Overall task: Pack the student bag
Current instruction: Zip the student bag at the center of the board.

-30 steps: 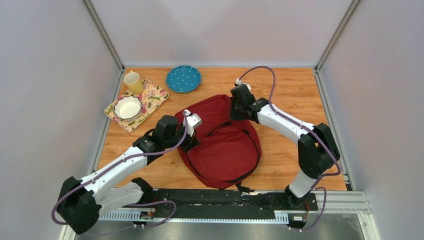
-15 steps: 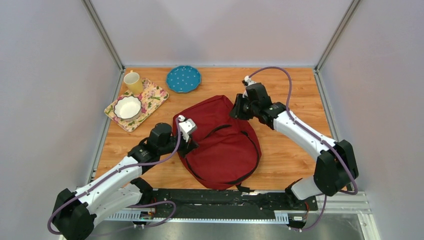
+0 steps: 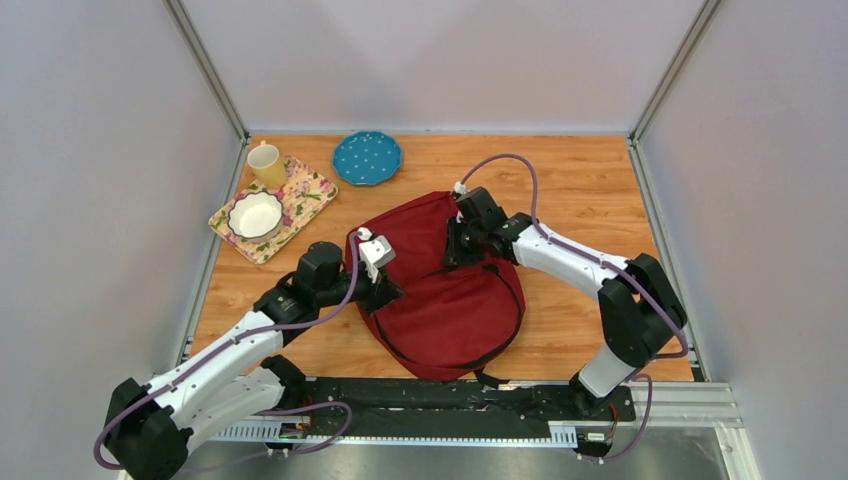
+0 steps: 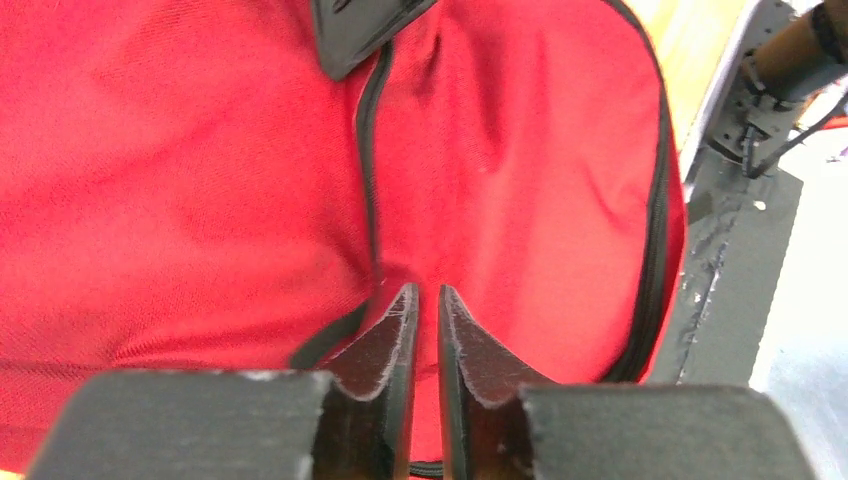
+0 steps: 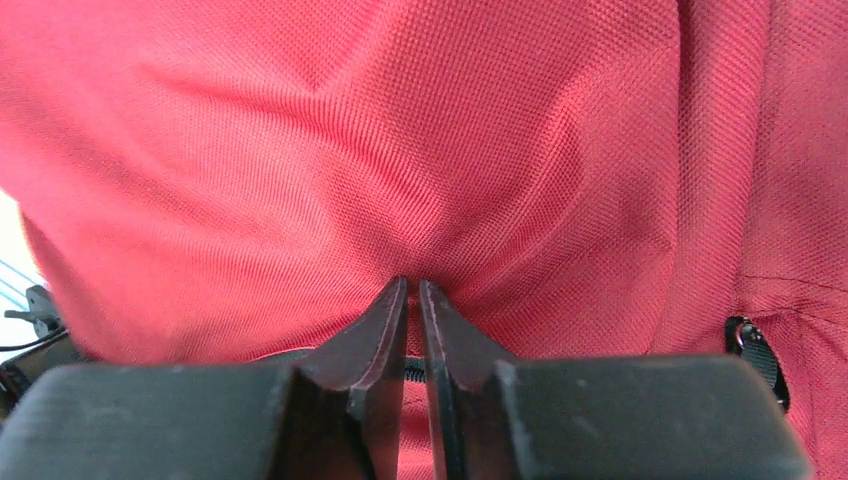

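The student bag (image 3: 445, 300), a dark red backpack with black zippers, lies flat in the middle of the wooden table. My left gripper (image 3: 385, 291) is at its left edge. In the left wrist view its jaws (image 4: 421, 292) are nearly closed, empty, above the red fabric (image 4: 200, 180) beside a black zipper (image 4: 368, 150). My right gripper (image 3: 455, 250) is on the bag's upper middle. In the right wrist view its jaws (image 5: 413, 285) are slightly open and empty over puckered red fabric (image 5: 400, 120) just above a zipper line.
A floral tray (image 3: 300, 190) at the back left holds a white bowl (image 3: 255, 214) and a yellow mug (image 3: 266, 164). A blue dotted plate (image 3: 367, 157) lies behind the bag. A black rail (image 3: 450, 395) runs along the near edge. Walls close in three sides.
My right gripper has moved toward the near side from the bag's back right edge onto its upper middle. My left gripper drew back to the left, then edged right along the bag's left edge.
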Tool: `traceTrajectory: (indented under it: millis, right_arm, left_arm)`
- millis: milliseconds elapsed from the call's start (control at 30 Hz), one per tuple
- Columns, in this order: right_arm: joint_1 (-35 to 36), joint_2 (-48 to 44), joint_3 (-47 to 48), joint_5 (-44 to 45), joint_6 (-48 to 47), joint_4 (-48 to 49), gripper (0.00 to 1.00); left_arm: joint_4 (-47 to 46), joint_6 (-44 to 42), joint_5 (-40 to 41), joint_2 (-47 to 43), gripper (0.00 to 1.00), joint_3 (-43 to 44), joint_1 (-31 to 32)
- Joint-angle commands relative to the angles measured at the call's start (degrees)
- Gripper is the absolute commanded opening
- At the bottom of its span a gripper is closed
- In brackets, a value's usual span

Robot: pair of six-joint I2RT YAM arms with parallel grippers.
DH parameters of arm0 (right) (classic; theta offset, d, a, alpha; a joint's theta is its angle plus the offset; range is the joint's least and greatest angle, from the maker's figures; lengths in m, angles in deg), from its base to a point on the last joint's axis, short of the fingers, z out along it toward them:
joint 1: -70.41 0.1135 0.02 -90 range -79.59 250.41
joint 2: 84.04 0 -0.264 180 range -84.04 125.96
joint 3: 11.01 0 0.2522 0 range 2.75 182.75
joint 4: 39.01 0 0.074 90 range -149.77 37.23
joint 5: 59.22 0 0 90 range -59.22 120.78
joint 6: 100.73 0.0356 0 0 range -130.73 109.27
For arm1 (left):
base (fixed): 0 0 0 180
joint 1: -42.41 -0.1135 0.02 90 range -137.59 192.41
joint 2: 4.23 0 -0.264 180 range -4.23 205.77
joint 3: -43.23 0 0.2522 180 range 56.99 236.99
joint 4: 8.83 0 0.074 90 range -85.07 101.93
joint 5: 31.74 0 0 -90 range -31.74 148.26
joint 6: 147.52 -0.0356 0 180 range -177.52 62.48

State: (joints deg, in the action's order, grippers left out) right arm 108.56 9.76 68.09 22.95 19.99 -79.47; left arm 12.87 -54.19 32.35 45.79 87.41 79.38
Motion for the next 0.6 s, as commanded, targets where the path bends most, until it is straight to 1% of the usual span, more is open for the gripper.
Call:
traceTrajectory:
  millis: [0, 33, 67, 100, 167, 200, 267, 300, 333, 367, 400, 433, 467, 500, 567]
  right_arm:
    - [-0.01, -2.39, -1.54, 7.40, -2.33, -2.39, 0.22]
    - [0.17, -2.57, -1.36, 5.83, -2.85, -2.13, 0.24]
    - [0.17, -3.35, -1.10, 4.60, -3.03, -1.87, 0.28]
    - [0.17, -3.79, -0.83, 3.54, -3.30, -1.69, 0.29]
    - [-0.09, -6.16, -0.57, -4.61, -5.14, -0.12, 0.33]
    - [-0.01, -7.22, -0.30, -6.47, -5.23, 0.41, 0.33]
    - [-0.09, -10.98, -0.30, -4.57, -3.92, 0.42, 0.35]
    - [-0.01, -11.96, -0.30, -2.73, -3.65, -0.19, 0.36]
    - [-0.01, -12.84, -0.13, 3.47, -3.13, -1.07, 0.36]
    - [-0.01, -13.90, -0.21, 6.92, -1.82, -1.86, 0.37]
    - [-0.01, -15.21, -1.17, 10.44, -1.72, -2.13, 0.39]
    - [-0.09, -15.66, -1.79, 14.04, -1.63, -2.04, 0.42]
    - [-0.18, -15.75, -2.41, 14.51, -1.80, -1.87, 0.45]
    - [-0.27, -14.71, -2.85, 14.08, -1.89, -1.95, 0.45]
    - [-0.36, -13.12, -3.11, 12.06, -1.81, -2.48, 0.43]
  left_arm:
    - [-2.32, 0.97, -6.25, -3.26, 0.29, 0.96, 0.29]
    - [-1.80, 1.15, -6.87, -3.00, 0.30, 1.75, 0.29]
    - [-1.62, 1.76, -6.78, -2.82, 0.31, 2.01, 0.29]
    - [-1.88, 2.03, -6.78, -2.74, 0.32, 2.19, 0.29]
    - [-1.97, 2.03, -7.40, -2.82, 0.33, 2.54, 0.29]
    - [-1.71, 2.12, -6.96, -3.00, 0.36, 2.81, 0.29]
    - [-0.31, 1.77, -4.77, -3.52, 0.41, 3.68, 0.29]
    - [0.14, 1.59, -1.37, -3.96, 0.48, 3.86, 0.29]
    - [0.58, 1.68, 0.58, -4.83, 0.52, 3.86, 0.29]
    - [0.93, 1.59, 2.77, -5.45, 0.60, 3.69, 0.29]
    - [1.28, 2.28, 8.28, -6.07, 0.68, 3.34, 0.29]
    - [1.72, 2.81, 11.20, -7.29, 0.69, 2.73, 0.21]
    - [2.33, 3.43, 13.76, -7.74, 0.70, 2.29, 0.29]
    - [2.86, 5.52, 19.00, -8.09, 0.70, 2.02, 0.29]
    - [4.00, 7.55, 22.64, -9.06, 0.71, 0.79, 0.29]
